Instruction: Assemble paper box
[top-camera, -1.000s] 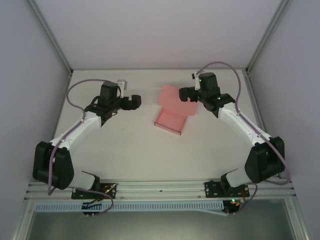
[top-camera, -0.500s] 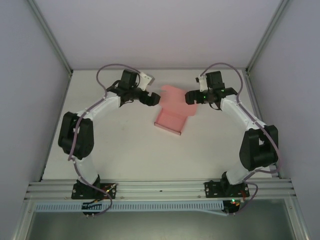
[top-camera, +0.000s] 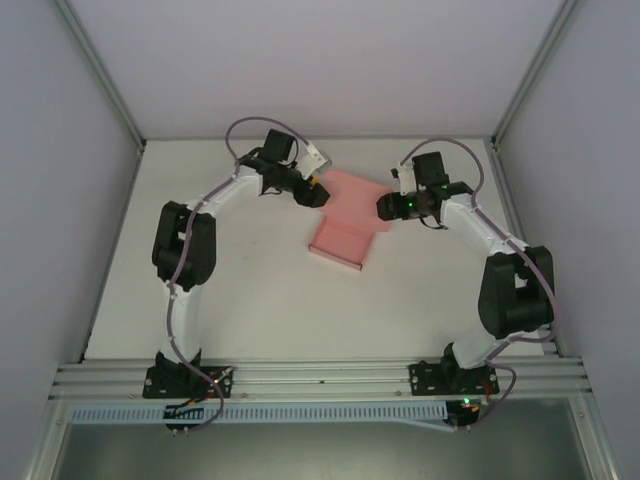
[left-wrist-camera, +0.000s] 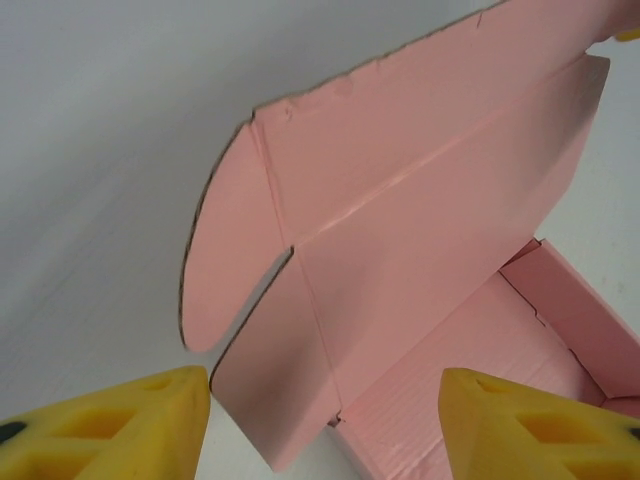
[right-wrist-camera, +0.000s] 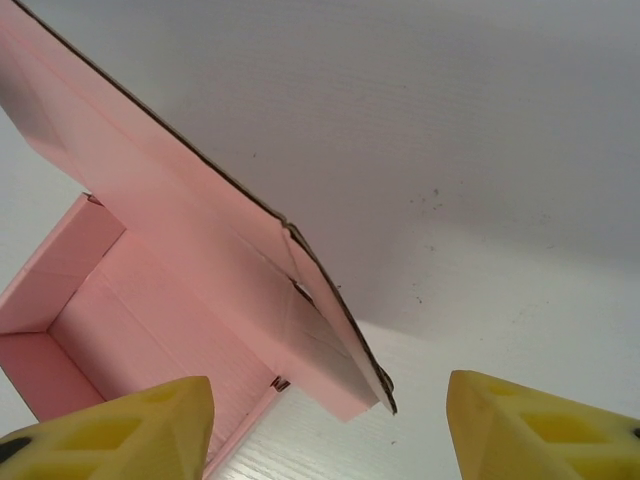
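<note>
Both arms have closed in on the paper box (top-camera: 342, 222) over the last second: the left gripper (top-camera: 313, 191) has swung across from the left part of the table (top-camera: 250, 290) to the far-left corner of the raised lid, and the right gripper (top-camera: 386, 208) has drawn in at the lid's right edge. From the top camera, the pink box sits at the middle of the table toward the far side, flanked by the two grippers, with its shallow tray on the near side and its lid panel rising at the back.

On the left wrist camera the left gripper (left-wrist-camera: 325, 420) has its yellow pads (left-wrist-camera: 110, 425) spread wide apart with nothing held. The box (left-wrist-camera: 420, 200) lies ahead of them, showing the creased lid, a rounded ear flap at its left end and the tray's inner corner at lower right.

On the right wrist camera the right gripper (right-wrist-camera: 328, 425) also has its yellow pads (right-wrist-camera: 545, 425) wide apart and holds nothing. Here the box (right-wrist-camera: 180, 300) shows the open tray at lower left and the lid's dark cut edge running diagonally to a small folded flap.

Whether either gripper touches the card cannot be told
</note>
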